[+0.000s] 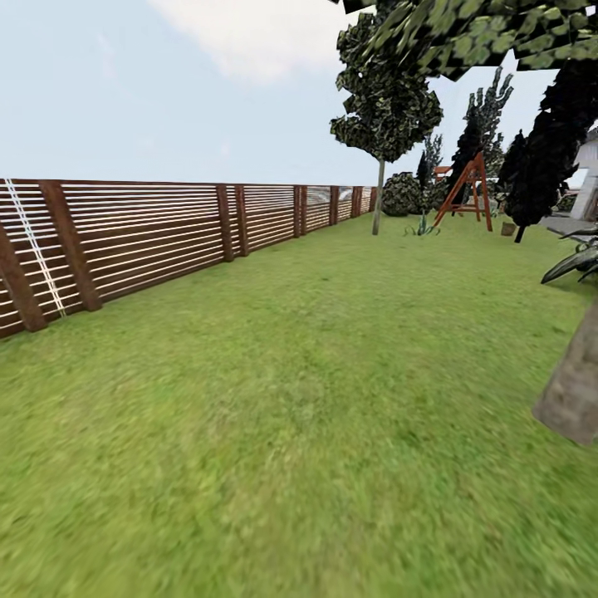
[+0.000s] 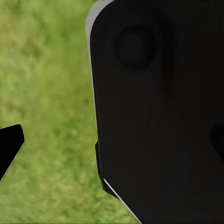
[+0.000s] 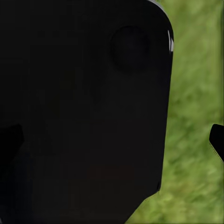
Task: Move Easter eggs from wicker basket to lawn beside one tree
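Head view: my gaze ran along the lawn beside the slatted fence; a thick grey-brown trunk stood at the right edge. The basket stood far off, right of the swing frame; I could not make out the eggs. Both wrist views met dark robot bodywork over grass, so I could not tell my pincers' state. Best practice, I judged: cross the grass to the basket.

A broad black body panel with a pale grey edge carries a round recess. Black pointed fingertips flank it. The right wrist's panel looks alike.
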You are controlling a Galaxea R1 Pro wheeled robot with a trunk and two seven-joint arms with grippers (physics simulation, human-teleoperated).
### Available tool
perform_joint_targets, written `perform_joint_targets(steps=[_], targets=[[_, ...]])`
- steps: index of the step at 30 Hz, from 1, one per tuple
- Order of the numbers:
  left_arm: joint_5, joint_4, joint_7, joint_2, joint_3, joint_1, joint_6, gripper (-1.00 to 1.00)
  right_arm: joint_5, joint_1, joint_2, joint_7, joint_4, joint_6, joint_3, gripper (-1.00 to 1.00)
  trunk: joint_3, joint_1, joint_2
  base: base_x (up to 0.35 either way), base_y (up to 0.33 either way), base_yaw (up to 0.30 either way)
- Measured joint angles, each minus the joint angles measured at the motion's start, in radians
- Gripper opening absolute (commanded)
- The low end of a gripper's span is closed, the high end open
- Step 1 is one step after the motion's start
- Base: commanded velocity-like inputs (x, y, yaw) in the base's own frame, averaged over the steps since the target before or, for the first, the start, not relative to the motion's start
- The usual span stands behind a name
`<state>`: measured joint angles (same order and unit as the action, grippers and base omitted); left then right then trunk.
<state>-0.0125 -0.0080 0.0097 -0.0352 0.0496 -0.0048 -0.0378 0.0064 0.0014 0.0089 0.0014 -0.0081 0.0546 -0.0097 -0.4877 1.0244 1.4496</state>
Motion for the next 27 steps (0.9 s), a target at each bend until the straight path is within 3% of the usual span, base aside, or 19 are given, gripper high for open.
perform_joint_targets(steps=[27], targets=[[0.001,0.0,0.001,0.0,0.0,-0.001,0.0,1.0,0.0,0.0,-0.001,0.0,0.001,0.0,0.0,1.0,0.0,0.0,0.0,0.332,0.0,-0.004]])
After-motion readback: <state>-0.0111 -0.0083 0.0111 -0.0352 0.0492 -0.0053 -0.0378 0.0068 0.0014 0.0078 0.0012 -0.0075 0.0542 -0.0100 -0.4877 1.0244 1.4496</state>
